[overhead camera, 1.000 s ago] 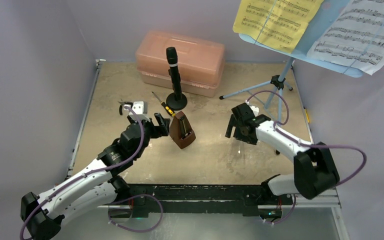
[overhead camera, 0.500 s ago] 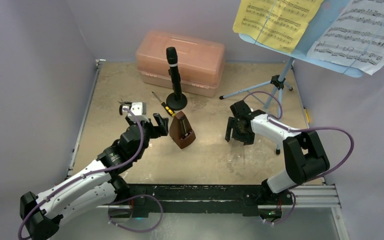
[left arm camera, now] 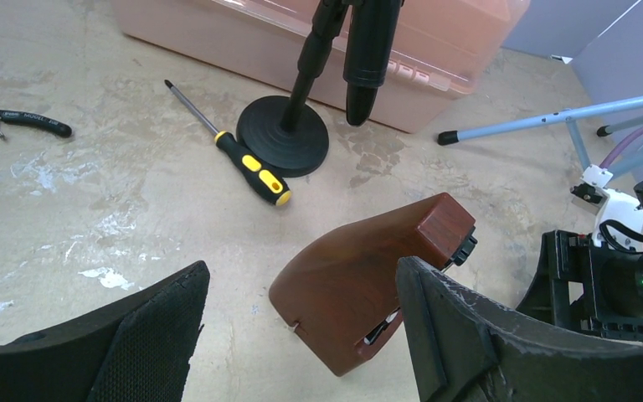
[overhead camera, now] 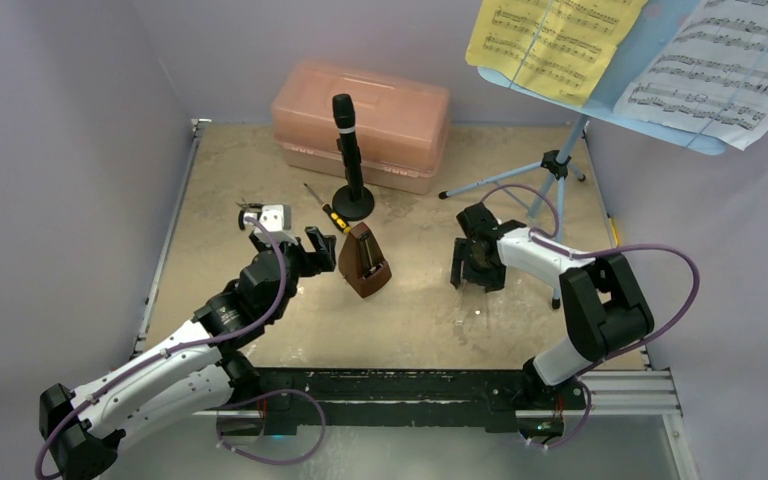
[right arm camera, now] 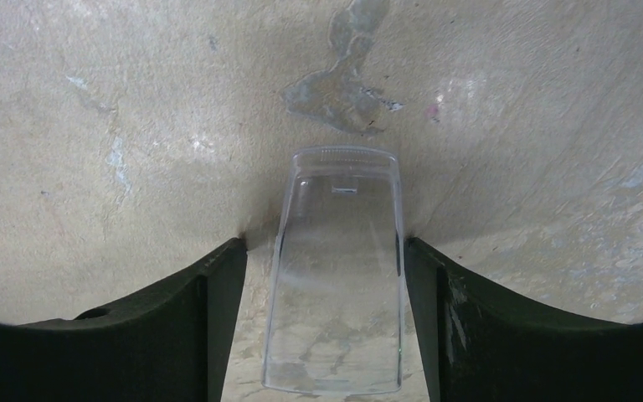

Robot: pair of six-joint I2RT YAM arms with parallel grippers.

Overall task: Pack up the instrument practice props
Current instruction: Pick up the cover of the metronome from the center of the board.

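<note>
The instrument practice props are none of them packed yet, judging by how they lie. The right gripper (right arm camera: 325,244) points down at the table with its jaws apart, straddling a clear plastic cover (right arm camera: 335,285) that lies flat. No firm clamp shows.

At the left, the left gripper (left arm camera: 301,266) stands wide open and empty, with the brown metronome (left arm camera: 368,285) just ahead of its fingertips, ungripped. Farther back, the black microphone (overhead camera: 348,150) stands on its round base before the pink case (overhead camera: 360,125), whose lid looks shut. At the far right, the music stand (overhead camera: 560,170) is up on its tripod, carrying the yellow page (overhead camera: 550,40) and the white page (overhead camera: 720,70). Everything remains to be stowed.
</note>
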